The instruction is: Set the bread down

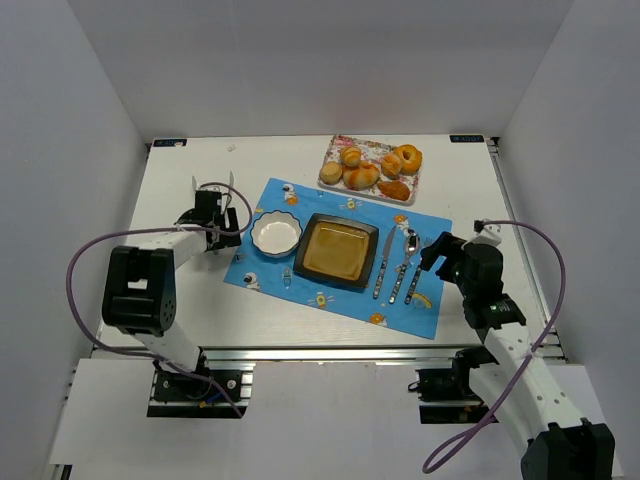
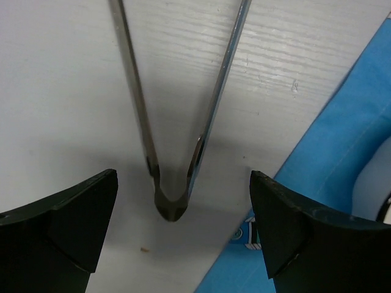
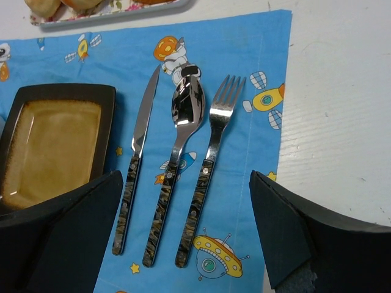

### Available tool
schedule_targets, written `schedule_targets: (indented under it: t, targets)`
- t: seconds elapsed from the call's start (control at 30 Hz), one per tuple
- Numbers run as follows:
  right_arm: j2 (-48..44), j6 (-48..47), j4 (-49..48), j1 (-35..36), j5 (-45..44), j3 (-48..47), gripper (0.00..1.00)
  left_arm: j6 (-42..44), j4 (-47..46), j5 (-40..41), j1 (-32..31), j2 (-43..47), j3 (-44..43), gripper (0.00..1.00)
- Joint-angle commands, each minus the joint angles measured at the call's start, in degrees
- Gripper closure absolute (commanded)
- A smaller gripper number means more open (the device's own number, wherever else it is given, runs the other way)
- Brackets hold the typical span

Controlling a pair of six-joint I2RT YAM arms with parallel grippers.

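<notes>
Several bread rolls [image 1: 362,170] lie on a flowered tray [image 1: 331,180] at the back of the table, their edge showing in the right wrist view [image 3: 61,5]. Metal tongs [image 2: 173,152] lie on the white table, hinge end between my left gripper's open jaws; the tongs also show in the top view [image 1: 213,186]. My left gripper [image 1: 222,222] is open and empty, left of the blue placemat [image 1: 300,190]. My right gripper [image 1: 437,255] is open and empty above the cutlery. A square brown plate [image 1: 338,251] sits mid-mat and shows in the right wrist view [image 3: 52,143].
A white scalloped bowl [image 1: 276,233] sits on the mat left of the plate. Knife [image 3: 137,159], spoon [image 3: 177,159] and fork [image 3: 211,165] lie side by side on the mat's right part. White walls enclose the table on three sides.
</notes>
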State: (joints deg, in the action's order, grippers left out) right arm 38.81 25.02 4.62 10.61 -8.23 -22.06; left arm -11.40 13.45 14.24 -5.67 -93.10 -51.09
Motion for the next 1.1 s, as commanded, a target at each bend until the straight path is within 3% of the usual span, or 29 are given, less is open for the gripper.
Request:
schedule_targets:
  t: [0.0, 0.3, 0.6, 0.9, 1.03, 1.07]
  targets:
    - [1.4, -0.9, -2.9, 0.1, 2.3, -1.3, 0.11, 2.7, -2.5, -2.6, 0.6, -2.4, -3.0, 0.02]
    - [2.1, -1.1, -2.8, 0.1, 2.2, -1.4, 0.11, 2.2, -2.9, -4.7, 5.1, -11.0, -9.2, 0.02]
    - [1.7, -1.2, -3.0, 0.1, 0.8, -1.3, 0.11, 4.7, -1.1, -5.9, 5.6, -17.6, -15.2, 0.04]
    - [1.8, -1.5, -1.9, 0.1, 0.3, -1.9, 0.11, 5.2, -2.1, -5.6, 5.6, -18.3, -16.2, 0.31]
    - [0.6, -1.5, -1.7, 0.1, 0.1, -1.7, 0.11, 4.6, -0.2, -5.4, 5.6, -18.1, -17.8, 0.46]
    - [0.3, -1.5, -1.5, 0.1, 0.1, -1.7, 0.11, 4.2, 0.1, -5.6, 5.6, -17.5, -17.9, 0.56]
